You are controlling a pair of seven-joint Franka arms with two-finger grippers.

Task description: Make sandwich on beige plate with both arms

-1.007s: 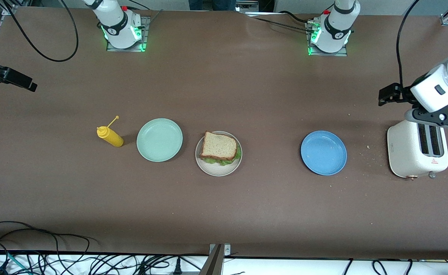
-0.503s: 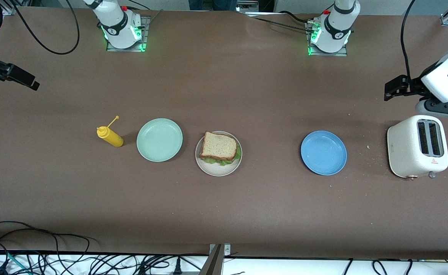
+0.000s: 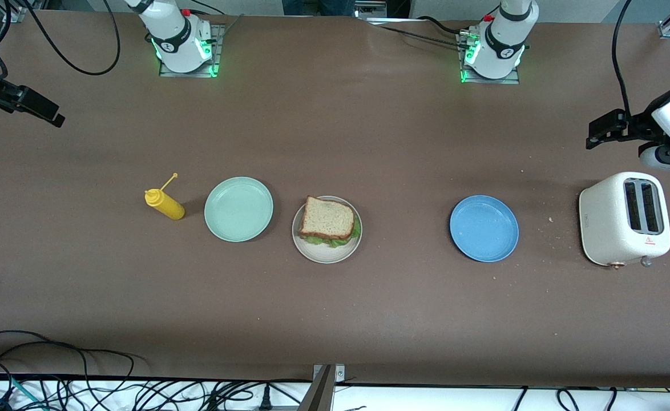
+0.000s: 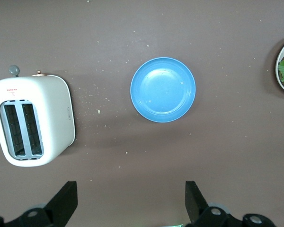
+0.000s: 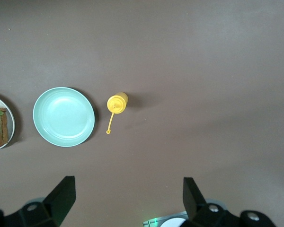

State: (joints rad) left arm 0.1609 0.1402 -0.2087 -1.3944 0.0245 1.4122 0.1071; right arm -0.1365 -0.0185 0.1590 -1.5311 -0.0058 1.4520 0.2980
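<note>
Left gripper (image 4: 128,208) is seen spread open and empty in the left wrist view, held high over bare table by the toaster at the left arm's end; in the front view that arm sits at the right edge of the frame. Right gripper (image 5: 125,205) is likewise spread open and empty, held high over bare table near the mustard bottle at the right arm's end; in the front view only a dark part of that arm is caught at the upper left edge.

The sandwich (image 3: 327,220) is found assembled at frame centre in the front view: a top bread slice is laid over green lettuce, which pokes out at the lower edge; the bottom slice is mostly covered. It rests on the beige plate (image 3: 313,252), which stands between the mint-green plate (image 3: 238,209) and the blue plate (image 3: 484,228). Both of those plates are seen bare.

The task is judged essentially done: nothing is held, no loose food is left on the table, and both arms are parked clear of the plates. Nothing further appears to be required beyond holding off.

The yellow mustard bottle (image 3: 165,204) is placed beside the mint-green plate, cap off on its tether. The white toaster (image 3: 624,219) is set at centre right, slots empty; crumbs are scattered near it.

Writing: a small red triangle mark with red text is noted on the toaster top, too small to be read. A small logo on the toaster's side cannot be read either. No other brand is legible.
</note>
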